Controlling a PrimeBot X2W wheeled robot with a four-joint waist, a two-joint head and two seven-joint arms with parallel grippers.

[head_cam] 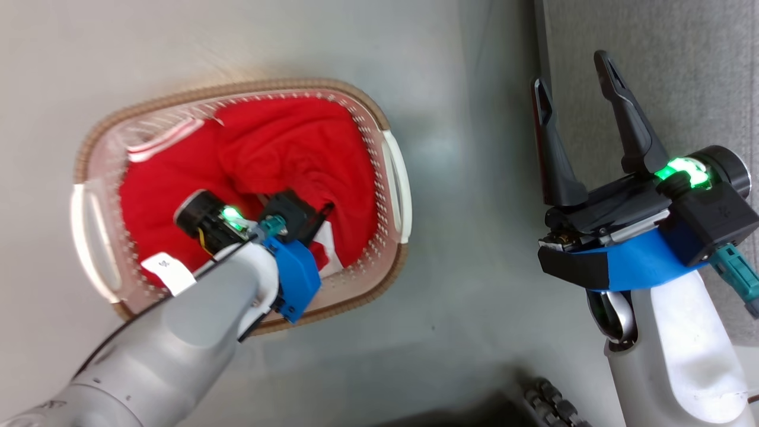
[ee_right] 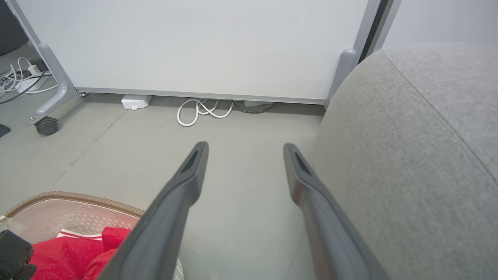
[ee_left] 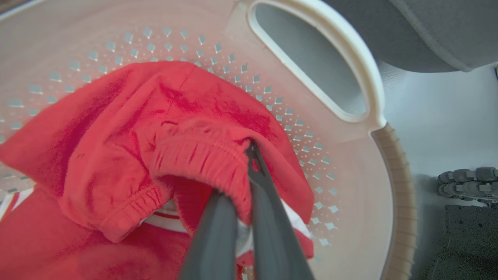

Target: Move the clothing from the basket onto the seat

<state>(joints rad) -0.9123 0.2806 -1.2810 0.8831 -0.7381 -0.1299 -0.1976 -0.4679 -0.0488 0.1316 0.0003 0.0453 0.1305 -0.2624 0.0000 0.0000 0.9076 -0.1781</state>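
Red clothing point(head_cam: 284, 154) with white trim fills the cream basket point(head_cam: 394, 172) on the floor at the left of the head view. My left gripper point(head_cam: 317, 222) reaches down into the basket and is shut on the clothing. In the left wrist view its two fingers pinch the elastic waistband point(ee_left: 202, 153) of a red garment point(ee_left: 128, 128), inside the perforated basket wall point(ee_left: 342, 202). My right gripper point(head_cam: 578, 92) hangs open and empty at the right, beside the edge of the grey seat point(head_cam: 682, 71). The right wrist view has the seat point(ee_right: 420, 155) on its right and the basket point(ee_right: 78, 196) at lower left.
Grey floor point(head_cam: 468, 237) separates basket and seat. The right wrist view holds a white panel on castors point(ee_right: 46, 125), with white cables point(ee_right: 202, 112) and a small white box point(ee_right: 135, 102) along its base. Dark wheels point(head_cam: 548, 400) of my base sit at the head view's bottom.
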